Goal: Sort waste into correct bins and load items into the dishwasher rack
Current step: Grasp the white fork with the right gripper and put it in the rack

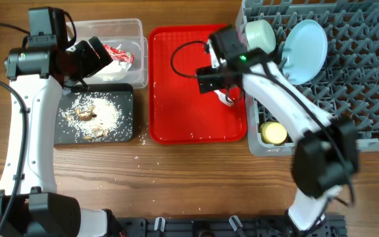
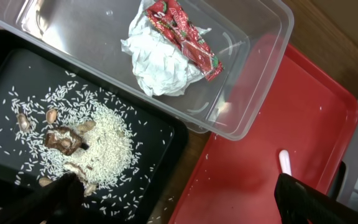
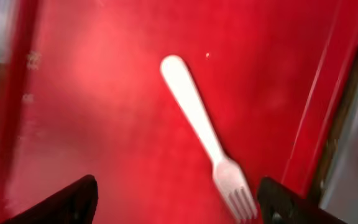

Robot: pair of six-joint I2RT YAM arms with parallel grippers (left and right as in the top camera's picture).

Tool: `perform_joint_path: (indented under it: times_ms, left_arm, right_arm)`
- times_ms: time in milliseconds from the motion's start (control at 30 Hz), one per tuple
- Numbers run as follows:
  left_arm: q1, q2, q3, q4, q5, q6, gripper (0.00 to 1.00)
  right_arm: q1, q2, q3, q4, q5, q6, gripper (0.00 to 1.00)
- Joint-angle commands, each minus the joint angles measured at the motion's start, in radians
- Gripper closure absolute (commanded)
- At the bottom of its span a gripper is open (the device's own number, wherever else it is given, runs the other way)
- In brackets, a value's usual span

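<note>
- Right gripper (image 3: pixel 178 196) is held apart over the fork (image 3: pixel 199 127), likely for pickup.
- Left gripper (image 2: pixel 176 190) is held apart, empty, near the rice (image 2: pixel 104 143); sorting is judged done.

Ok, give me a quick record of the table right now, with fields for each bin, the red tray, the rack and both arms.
clear plastic tub: holds crumpled red-and-white wrapper and white tissue
black rectangular tray: holds loose white rice with brownish bits
flat red tray: white plastic fork lying flat
grey grid rack: holds pale blue round plate, pale mint bowl, small yellow cup
left end effector: open, empty, above the bins
right end effector: open, empty, above the fork
</note>
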Motion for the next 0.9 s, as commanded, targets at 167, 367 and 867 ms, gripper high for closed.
perform_joint_path:
  times_ms: [167, 367, 867]
  left_arm:
    - [-0.003, 0.007, -0.008, 0.003, 0.011, -0.001, 0.0]
    - [-0.003, 0.007, -0.008, 0.003, 0.011, -0.001, 0.0]
    - [-0.003, 0.007, -0.008, 0.003, 0.011, -0.001, 0.0]
  right_arm:
    - [-0.049, 0.203, 0.116, -0.035, 0.031, -0.159, 0.24]
    - [-0.079, 0.234, 0.111, -0.049, -0.088, -0.234, 0.33]
    - [-0.08, 0.299, 0.094, -0.078, -0.151, -0.25, 0.85]
